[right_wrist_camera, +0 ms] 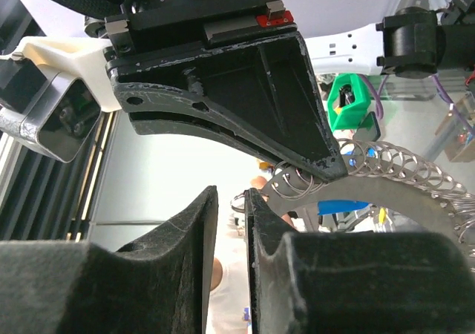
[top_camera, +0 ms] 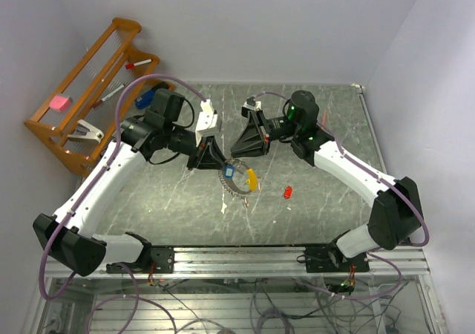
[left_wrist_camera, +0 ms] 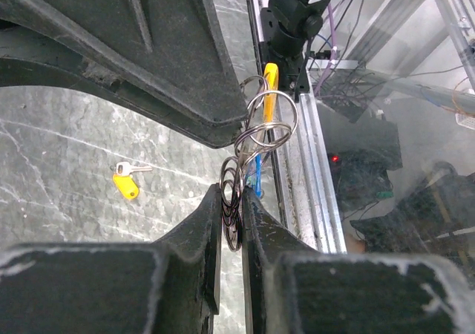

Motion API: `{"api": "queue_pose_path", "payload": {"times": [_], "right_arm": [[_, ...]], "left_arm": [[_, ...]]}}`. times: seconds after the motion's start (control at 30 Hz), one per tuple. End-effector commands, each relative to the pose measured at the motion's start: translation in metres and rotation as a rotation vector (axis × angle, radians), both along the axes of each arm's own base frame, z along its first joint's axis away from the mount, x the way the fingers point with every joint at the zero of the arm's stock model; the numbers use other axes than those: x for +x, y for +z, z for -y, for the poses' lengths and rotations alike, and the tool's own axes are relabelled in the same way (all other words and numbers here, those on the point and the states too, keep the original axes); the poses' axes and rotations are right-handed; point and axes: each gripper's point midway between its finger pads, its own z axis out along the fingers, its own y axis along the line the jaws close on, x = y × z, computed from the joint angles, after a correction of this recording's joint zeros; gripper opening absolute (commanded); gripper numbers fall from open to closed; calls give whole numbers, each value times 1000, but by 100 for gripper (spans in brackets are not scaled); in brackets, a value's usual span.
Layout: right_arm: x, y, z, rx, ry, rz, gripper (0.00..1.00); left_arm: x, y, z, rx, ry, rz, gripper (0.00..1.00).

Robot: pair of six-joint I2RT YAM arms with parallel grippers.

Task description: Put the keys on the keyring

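The keyring, a chain of thin silvery rings, hangs above the table between both grippers. A blue-tagged key hangs on it, and a yellow piece shows at its right. My left gripper is shut on the keyring; in the left wrist view its jaws pinch several rings, with the blue tag behind. My right gripper meets it from the right. Its jaws stand slightly apart and hold nothing, with one small ring at the tip. A red key and a yellow-tagged key lie on the table.
A wooden rack holding pens and a pink item stands at the back left. The metal rail with both arm bases runs along the near edge. A small white scrap lies below the keyring.
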Motion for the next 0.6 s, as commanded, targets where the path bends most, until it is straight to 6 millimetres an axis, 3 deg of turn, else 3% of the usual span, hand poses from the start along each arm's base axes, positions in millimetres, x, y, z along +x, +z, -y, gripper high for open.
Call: {"api": "queue_pose_path", "payload": {"times": [0.0, 0.07, 0.2, 0.3, 0.37, 0.43, 0.57], "right_arm": [[-2, 9, 8, 11, 7, 53, 22], [7, 9, 15, 3, -19, 66, 23], [47, 6, 39, -70, -130, 177, 27], [78, -11, 51, -231, -192, 286, 28], [87, -19, 60, -380, -192, 347, 28], [99, -10, 65, -442, -210, 450, 24], [102, 6, 67, -440, -252, 559, 20]], "left_arm": [[-15, 24, 1, -77, -57, 10, 7], [-17, 23, 0, -80, -58, -9, 7], [-17, 18, 0, -82, -45, -37, 7], [-12, 12, 0, -62, -2, -65, 7], [-7, 7, -1, -35, 33, -70, 7], [-3, 2, -2, -14, 55, -75, 7], [0, 3, 1, -22, 72, -115, 7]]}}
